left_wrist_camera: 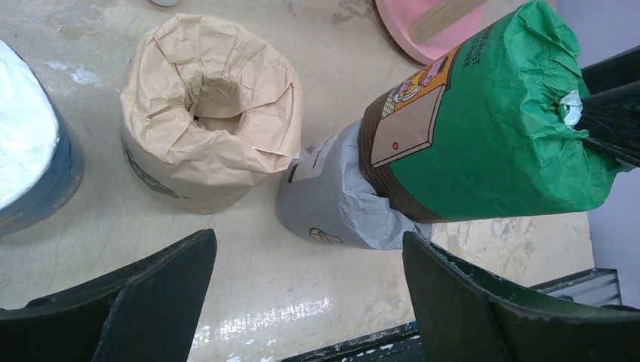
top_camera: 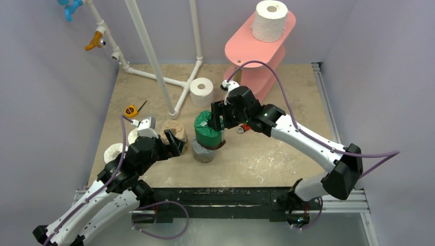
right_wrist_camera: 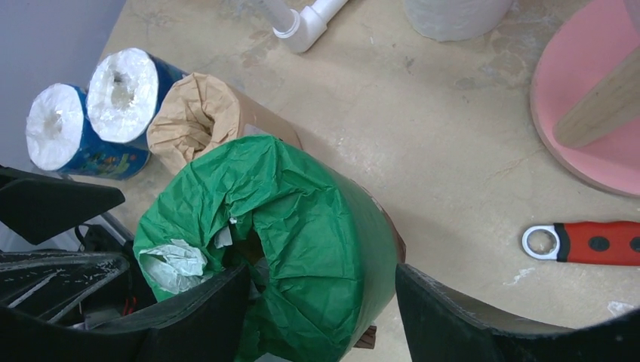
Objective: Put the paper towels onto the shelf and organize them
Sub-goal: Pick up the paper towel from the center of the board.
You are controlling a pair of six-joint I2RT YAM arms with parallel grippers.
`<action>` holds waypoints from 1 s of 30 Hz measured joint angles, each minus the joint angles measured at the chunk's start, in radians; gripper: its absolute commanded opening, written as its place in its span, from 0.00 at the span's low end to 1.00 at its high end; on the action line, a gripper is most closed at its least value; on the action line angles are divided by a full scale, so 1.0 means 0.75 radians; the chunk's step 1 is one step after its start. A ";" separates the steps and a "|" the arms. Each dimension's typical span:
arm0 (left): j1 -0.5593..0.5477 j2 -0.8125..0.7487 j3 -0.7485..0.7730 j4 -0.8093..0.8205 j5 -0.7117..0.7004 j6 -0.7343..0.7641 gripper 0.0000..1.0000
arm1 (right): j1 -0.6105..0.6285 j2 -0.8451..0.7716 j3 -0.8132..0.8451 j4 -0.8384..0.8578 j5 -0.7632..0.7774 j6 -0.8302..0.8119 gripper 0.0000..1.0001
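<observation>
Close on the wall of the green roll [right_wrist_camera: 302,219] with your right gripper [right_wrist_camera: 321,280], its hold impossible to tell, left gripper [left_wrist_camera: 308,241] spread.

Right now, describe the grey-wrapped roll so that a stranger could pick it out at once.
Find the pink shelf at the far end, then come straight toward the arms to the middle of the surface. There the grey-wrapped roll stands just right of the tan roll. It alone wears grey paper, and it alone carries another roll, the green-wrapped roll, on top.

grey roll [left_wrist_camera: 324,204]: top hidden under green roll [left_wrist_camera: 483,128] | wrench [right_wrist_camera: 589,243]: handle cropped
</observation>
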 measured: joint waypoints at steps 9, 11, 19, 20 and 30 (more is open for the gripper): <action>0.000 -0.004 -0.019 0.005 -0.001 -0.001 0.93 | 0.018 0.066 0.000 0.006 0.010 -0.004 0.56; 0.000 -0.005 -0.019 0.005 -0.001 -0.001 0.93 | 0.023 0.073 0.000 0.011 0.016 -0.003 0.51; 0.000 -0.019 -0.019 0.005 -0.006 -0.001 0.93 | 0.026 0.070 0.005 0.002 0.057 -0.006 0.37; 0.000 -0.019 -0.019 0.005 -0.006 0.000 0.93 | 0.026 0.068 0.006 -0.004 0.065 -0.006 0.37; 0.000 -0.022 -0.019 0.004 -0.006 -0.001 0.93 | 0.028 0.005 0.012 -0.104 0.124 -0.013 0.36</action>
